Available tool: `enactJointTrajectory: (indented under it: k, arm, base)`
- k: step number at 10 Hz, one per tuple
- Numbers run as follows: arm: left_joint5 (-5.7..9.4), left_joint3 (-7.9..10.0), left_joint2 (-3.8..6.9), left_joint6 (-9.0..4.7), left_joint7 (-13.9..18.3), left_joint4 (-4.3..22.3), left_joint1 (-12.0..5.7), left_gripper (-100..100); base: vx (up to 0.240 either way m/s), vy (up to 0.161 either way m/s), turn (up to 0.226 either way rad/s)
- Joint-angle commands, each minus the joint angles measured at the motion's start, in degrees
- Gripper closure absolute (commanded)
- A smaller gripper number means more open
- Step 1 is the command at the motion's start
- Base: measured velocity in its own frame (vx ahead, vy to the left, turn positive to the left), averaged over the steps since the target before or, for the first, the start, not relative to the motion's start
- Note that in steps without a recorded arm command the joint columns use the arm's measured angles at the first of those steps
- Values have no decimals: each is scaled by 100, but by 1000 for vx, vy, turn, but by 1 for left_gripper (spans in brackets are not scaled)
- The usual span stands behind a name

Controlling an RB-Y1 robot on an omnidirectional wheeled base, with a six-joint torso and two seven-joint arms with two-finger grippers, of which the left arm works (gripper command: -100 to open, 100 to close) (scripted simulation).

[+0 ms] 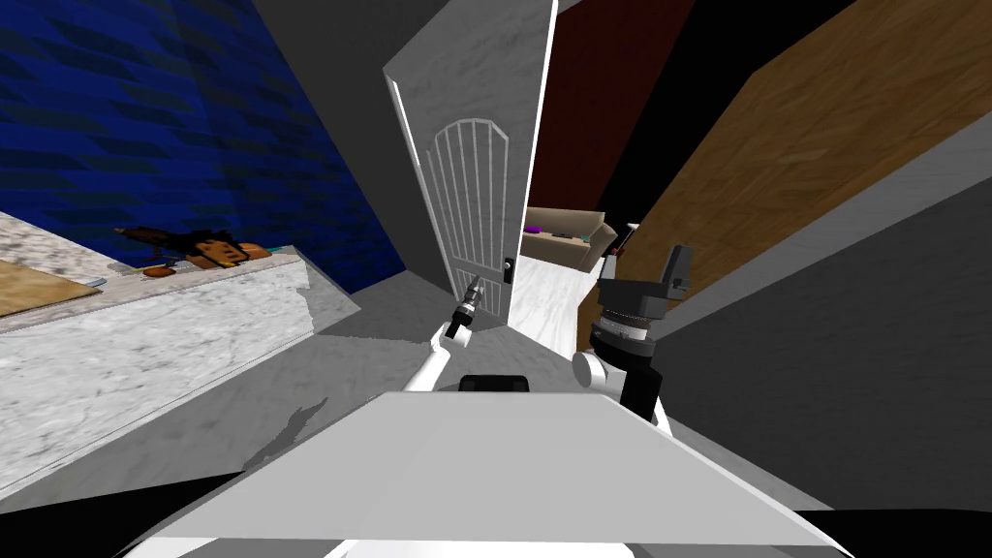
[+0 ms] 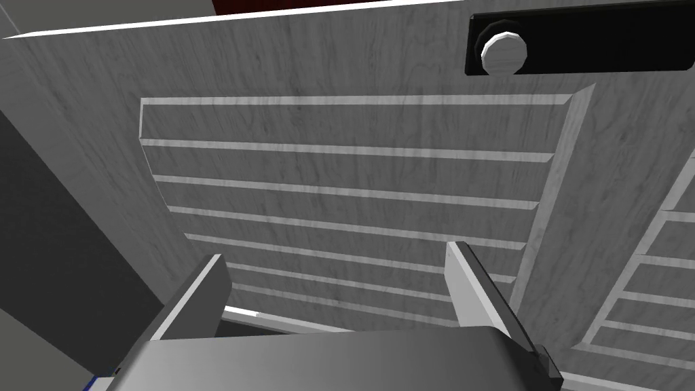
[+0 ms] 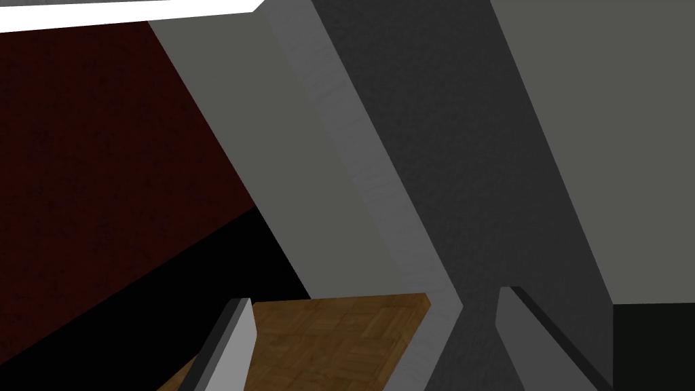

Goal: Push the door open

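Facing grey panelled door ajar, sofa beyond.

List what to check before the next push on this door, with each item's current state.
1. Door unlatched: ok, it stands ajar, and a sofa is visible through the gap.
2. Left gripper aimed at the door: ok, it faces the slatted panel near the knob.
3. Left fingers free: ok, open and holding nothing.
4. Contact with the panel: cannot tell.
5. Right gripper out of the way: ok, open and raised to the right of the gap.
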Motion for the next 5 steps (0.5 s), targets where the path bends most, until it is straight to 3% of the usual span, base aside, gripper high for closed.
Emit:
enactJointTrajectory:
  k: [1,5]
  arm:
    - [-23,-61,-12,22,33,264,-128,-100]
    - [-62,-151,-77,49,72,784,-413,-100]
  base:
    - [82,34,-38]
    - [76,24,-21]
